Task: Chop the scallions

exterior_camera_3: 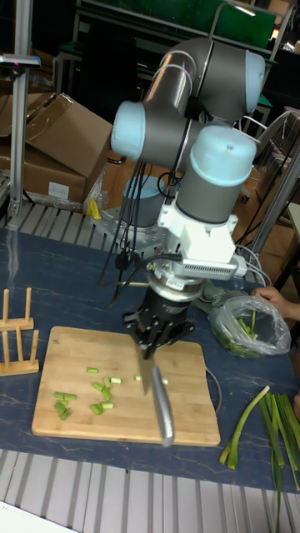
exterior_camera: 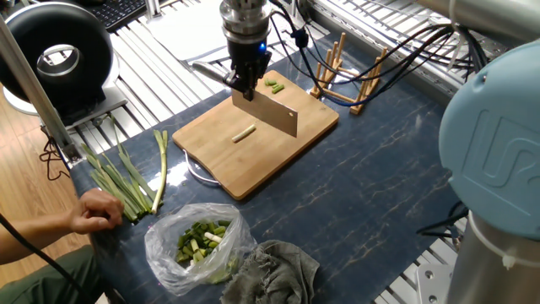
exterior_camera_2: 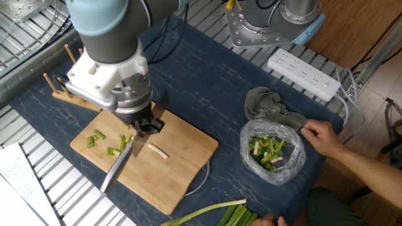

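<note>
Knife [exterior_camera: 274, 116] is held clenched in the pincer [exterior_camera: 245, 82], blade lifted clear of the cutting board [exterior_camera: 211, 165]. Chopping judged well advanced: several short green scallions bits [exterior_camera_2: 100, 139] are scattered on the board's far side from the person, near the wooden rack [exterior_camera: 350, 74]. One pale stub [exterior_camera: 244, 133] is left uncut near the board's middle, just beside the blade, not touching it. In the other fixed view the stub [exterior_camera_2: 157, 150] is seen lying flat, long axis running diagonally across the board, roughly crosswise to the blade; which end is which cannot be told. A few more cuts on it are judged to remain. An uncut bundle [exterior_camera: 122, 179] lies on the desk [exterior_camera: 380, 186] by a person's hand [exterior_camera: 97, 211], beside a bag of chopped greens [exterior_camera: 199, 241].
</note>
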You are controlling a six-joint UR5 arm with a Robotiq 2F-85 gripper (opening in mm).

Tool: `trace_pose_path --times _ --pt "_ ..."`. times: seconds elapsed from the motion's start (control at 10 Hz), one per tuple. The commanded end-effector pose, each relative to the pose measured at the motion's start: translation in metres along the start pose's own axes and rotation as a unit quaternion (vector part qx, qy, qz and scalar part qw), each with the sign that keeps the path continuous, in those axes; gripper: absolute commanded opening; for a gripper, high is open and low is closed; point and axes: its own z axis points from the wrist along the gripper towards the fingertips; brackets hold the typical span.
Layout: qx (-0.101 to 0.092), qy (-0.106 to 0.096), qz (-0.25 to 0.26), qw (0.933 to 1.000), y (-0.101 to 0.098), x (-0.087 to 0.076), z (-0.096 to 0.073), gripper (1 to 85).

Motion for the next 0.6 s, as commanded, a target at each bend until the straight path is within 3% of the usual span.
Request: trace_pose_path --times 0.0,0.3,0.5 --pt "-0.030 0.009 0.018 0.9993 0.018 0.007 -0.011 1.7" --pt "-0.014 -0.011 0.017 0.9997 0.003 -0.004 0.009 1.7" --pt "-0.019 -0.018 0.016 0.9995 0.001 -0.006 0.019 1.7"
